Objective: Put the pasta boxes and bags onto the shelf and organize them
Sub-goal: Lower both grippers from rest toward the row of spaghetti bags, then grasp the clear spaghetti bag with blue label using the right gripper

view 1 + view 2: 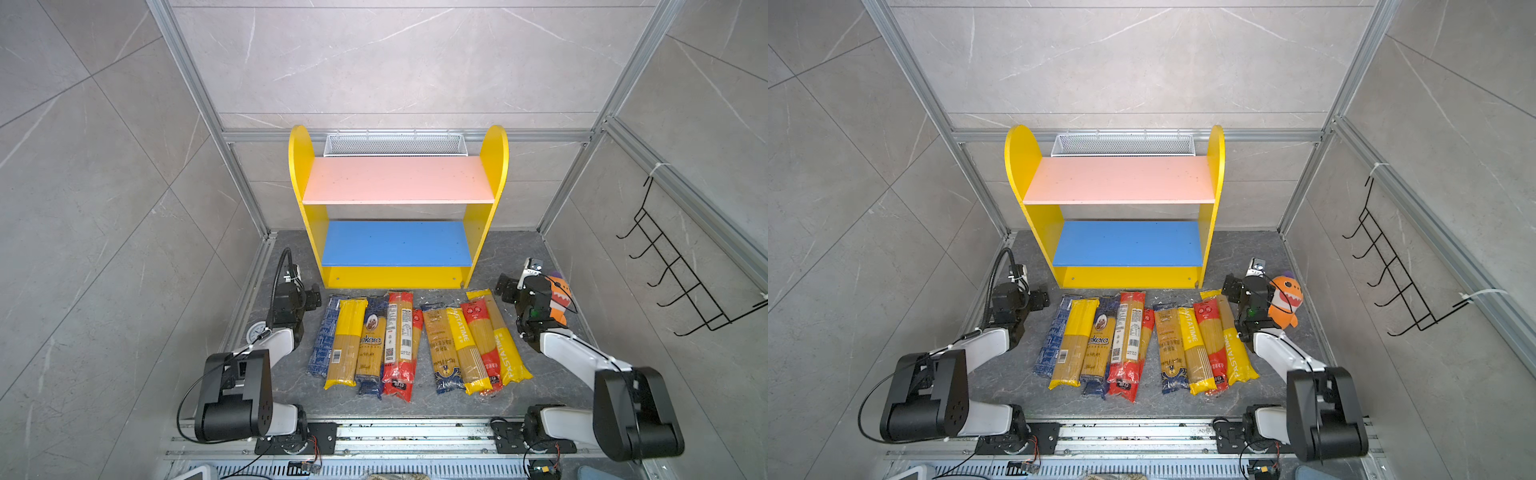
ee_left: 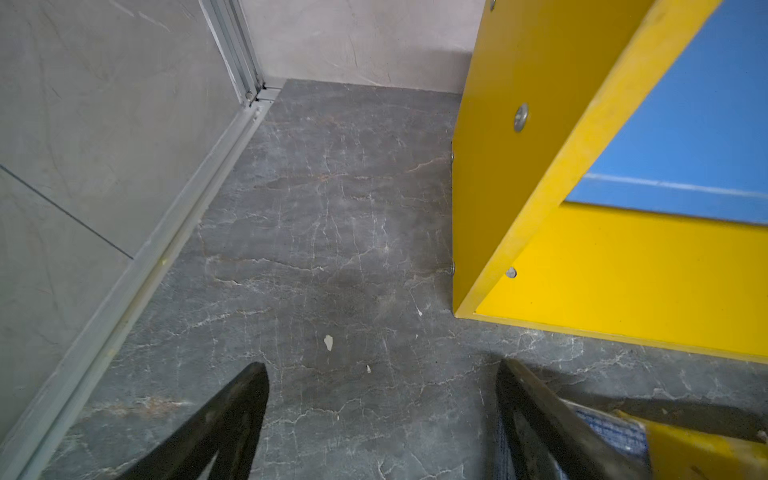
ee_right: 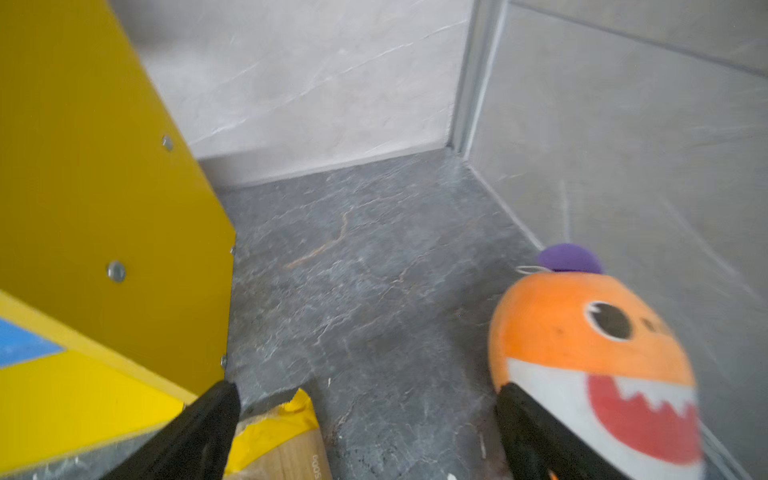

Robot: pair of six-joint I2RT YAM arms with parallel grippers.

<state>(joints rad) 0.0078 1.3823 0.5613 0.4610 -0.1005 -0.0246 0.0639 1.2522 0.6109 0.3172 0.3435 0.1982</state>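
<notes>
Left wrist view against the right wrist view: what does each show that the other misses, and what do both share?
Only the left wrist view: a navy pasta pack beside the left claw. Only the right wrist view: the orange plush shark beside the right claw. Both: the shelf with yellow side and blue lower board, the dark floor, an open, empty claw.

Dark grey veined tabletop (image 1: 440, 405) carries a yellow two-tier shelf (image 1: 395, 277) at its back edge, long spaghetti packs (image 1: 399, 345) in front, and an orange plush shark (image 1: 1285, 299) near its right edge.
</notes>
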